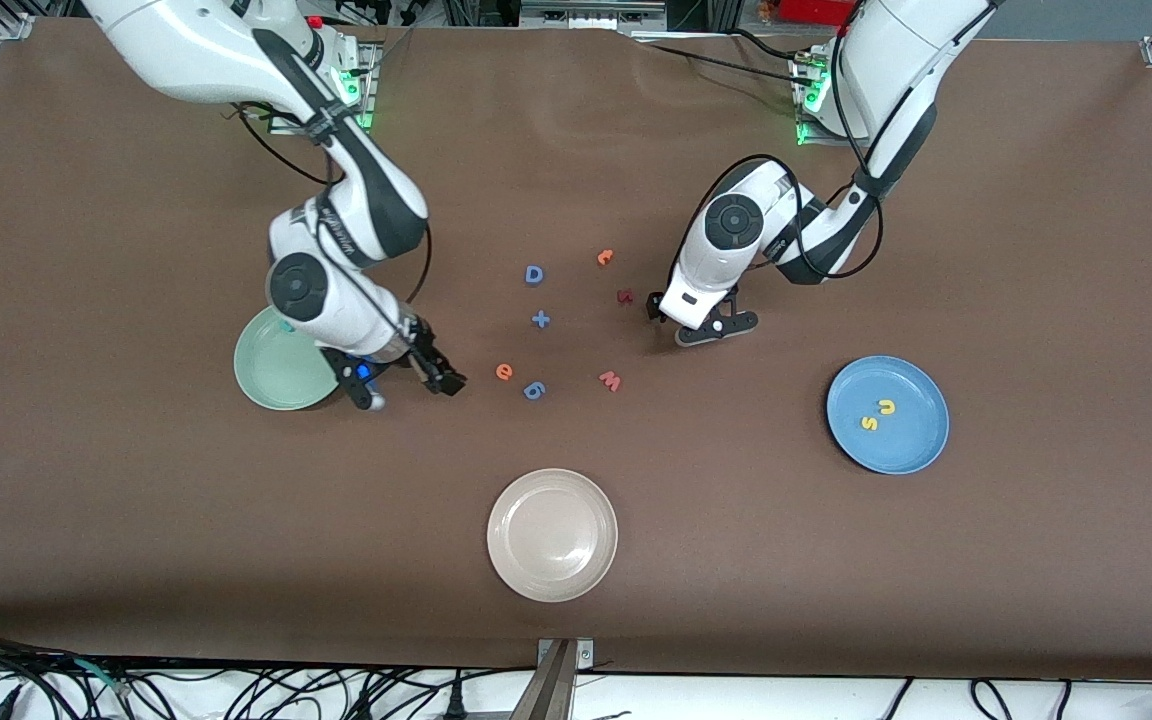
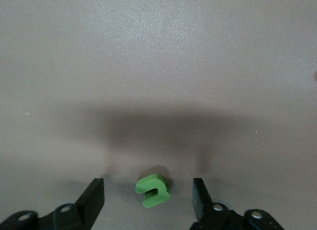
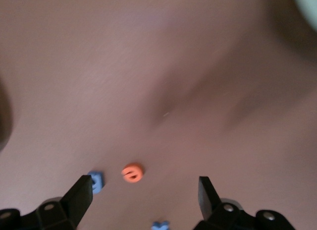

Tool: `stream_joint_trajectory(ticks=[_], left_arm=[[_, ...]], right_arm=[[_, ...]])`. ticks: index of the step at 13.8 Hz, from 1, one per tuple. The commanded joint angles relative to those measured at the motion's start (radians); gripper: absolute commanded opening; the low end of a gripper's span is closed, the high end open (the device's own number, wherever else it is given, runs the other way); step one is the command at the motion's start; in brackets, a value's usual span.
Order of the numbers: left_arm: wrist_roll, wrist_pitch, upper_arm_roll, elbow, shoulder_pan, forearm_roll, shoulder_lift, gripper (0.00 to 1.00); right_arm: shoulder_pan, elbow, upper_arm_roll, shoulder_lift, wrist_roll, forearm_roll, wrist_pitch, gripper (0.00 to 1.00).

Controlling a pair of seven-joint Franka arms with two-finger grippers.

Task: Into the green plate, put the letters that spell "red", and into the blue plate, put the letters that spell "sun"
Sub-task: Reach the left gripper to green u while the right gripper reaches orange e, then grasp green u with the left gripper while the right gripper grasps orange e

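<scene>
My left gripper [image 2: 148, 202] is down at the table near the middle, toward my left arm's end of the scattered letters. Jaws stand apart, one finger on each side of the green n [image 2: 153, 191]; neither pad touches it. The letter lies flat between them on the brown table [image 1: 836, 560].

My right gripper [image 1: 406, 385] is well above the table, just beside the green plate [image 1: 271, 375], on the side toward the loose letters. Its fingers are spread wide with nothing between them. In the right wrist view the orange e [image 3: 132, 173] lies on the mat ahead of the gap, apart from both fingers.

Green plate: toward my right arm's end of the table, partly covered by my right wrist. I cannot tell what lies in it.

Blue plate [image 1: 911, 445]: toward my left arm's end. The yellow s [image 1: 869, 423] and yellow u [image 1: 885, 407] lie in it, side by side.

Loose on the table between the arms: the orange e, a blue 9-like shape [image 1: 534, 390] just beside it, a reddish w [image 1: 610, 380], a blue plus sign [image 1: 540, 320], a blue capital D [image 1: 534, 275], a small orange letter [image 1: 605, 257], a dark red letter [image 1: 624, 296].

A beige-white plate [image 1: 552, 535] sits nearest the front camera with nothing in it.
</scene>
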Motion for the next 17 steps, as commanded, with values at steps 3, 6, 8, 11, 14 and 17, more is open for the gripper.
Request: stream_joint_trajectory(ticks=[3, 6, 8, 11, 14, 17], left_arm=[[-0.061, 0.047, 0.004, -0.017, -0.010, 0.031, 0.005, 0.62], [-0.074, 0.079, 0.004, -0.015, -0.013, 0.031, 0.021, 0.52], [-0.101, 0.079, 0.004, -0.015, -0.024, 0.031, 0.019, 0.45], [-0.107, 0.079, 0.005, -0.015, -0.031, 0.031, 0.021, 0.36], [-0.106, 0.078, 0.005, -0.015, -0.031, 0.031, 0.021, 0.25], [-0.103, 0.075, 0.007, -0.015, -0.033, 0.031, 0.022, 0.20]], right_arm=[[0.075, 0.016, -0.017, 0.083, 0.028, -0.120, 0.123, 0.95], [0.115, 0.009, -0.044, 0.103, 0.030, -0.185, 0.122, 0.95], [0.158, 0.013, -0.073, 0.119, 0.030, -0.186, 0.127, 0.95], [0.218, 0.027, -0.120, 0.131, 0.028, -0.195, 0.168, 0.95], [0.236, 0.026, -0.136, 0.149, 0.028, -0.200, 0.202, 0.94], [0.241, 0.027, -0.153, 0.163, 0.030, -0.244, 0.211, 0.93]])
